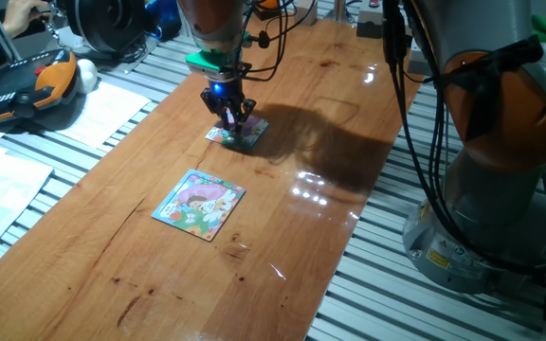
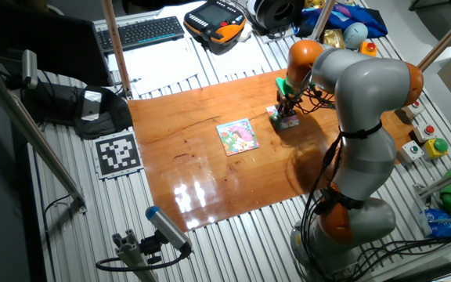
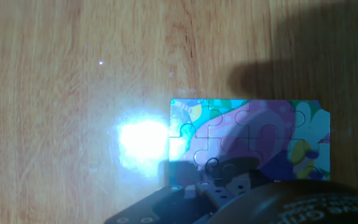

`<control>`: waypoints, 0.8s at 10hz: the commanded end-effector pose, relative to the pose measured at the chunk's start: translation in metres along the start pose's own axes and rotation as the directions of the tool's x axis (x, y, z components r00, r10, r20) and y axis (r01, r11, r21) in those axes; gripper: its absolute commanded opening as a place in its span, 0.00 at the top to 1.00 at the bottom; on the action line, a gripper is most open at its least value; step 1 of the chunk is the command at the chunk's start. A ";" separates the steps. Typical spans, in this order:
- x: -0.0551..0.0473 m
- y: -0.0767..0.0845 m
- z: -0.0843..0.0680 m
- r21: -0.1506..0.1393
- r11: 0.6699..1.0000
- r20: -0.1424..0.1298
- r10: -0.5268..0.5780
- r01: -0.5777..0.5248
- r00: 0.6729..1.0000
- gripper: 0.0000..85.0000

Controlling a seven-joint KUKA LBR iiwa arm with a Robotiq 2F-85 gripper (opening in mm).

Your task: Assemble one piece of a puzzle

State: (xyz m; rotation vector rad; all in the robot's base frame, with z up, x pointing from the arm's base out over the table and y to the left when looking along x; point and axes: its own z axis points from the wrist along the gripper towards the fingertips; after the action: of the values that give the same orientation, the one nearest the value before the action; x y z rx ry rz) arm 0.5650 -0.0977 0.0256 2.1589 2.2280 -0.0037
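The puzzle [image 1: 252,134] is the smaller square cartoon jigsaw, pink, purple and green, flat on the wooden table at the far side. It also shows in the other fixed view [image 2: 290,123] and fills the lower right of the hand view [image 3: 260,134]. My gripper [image 1: 232,121] points straight down with its fingertips on or just above the puzzle's near-left part; it also shows in the other fixed view [image 2: 285,112]. In the hand view only its dark body [image 3: 229,186] shows over the puzzle's lower edge. No loose teal piece shows apart from the puzzle; the fingers may hide it.
The larger square puzzle with a light-blue border [image 1: 200,204] lies nearer the table's middle [image 2: 237,136]. A teach pendant [image 1: 22,90] and papers [image 1: 102,112] lie left of the table. The arm's base [image 1: 500,189] stands at the right. A glare spot [image 3: 143,142] sits left of the puzzle.
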 end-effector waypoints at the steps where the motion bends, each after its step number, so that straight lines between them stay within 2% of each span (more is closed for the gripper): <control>1: 0.000 0.000 0.000 -0.002 1.000 -0.001 0.000 0.000 1.000 0.60; 4: 0.000 0.000 0.000 -0.008 1.000 -0.001 0.006 -0.006 1.000 0.60; 5: 0.000 0.000 0.000 -0.011 1.000 -0.001 0.011 -0.011 1.000 0.40; 8: 0.000 0.000 0.000 -0.012 1.000 0.000 0.015 -0.015 1.000 0.40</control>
State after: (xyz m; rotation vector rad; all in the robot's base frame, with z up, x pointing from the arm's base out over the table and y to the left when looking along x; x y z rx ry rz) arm 0.5646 -0.0972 0.0252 2.1689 2.2051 0.0110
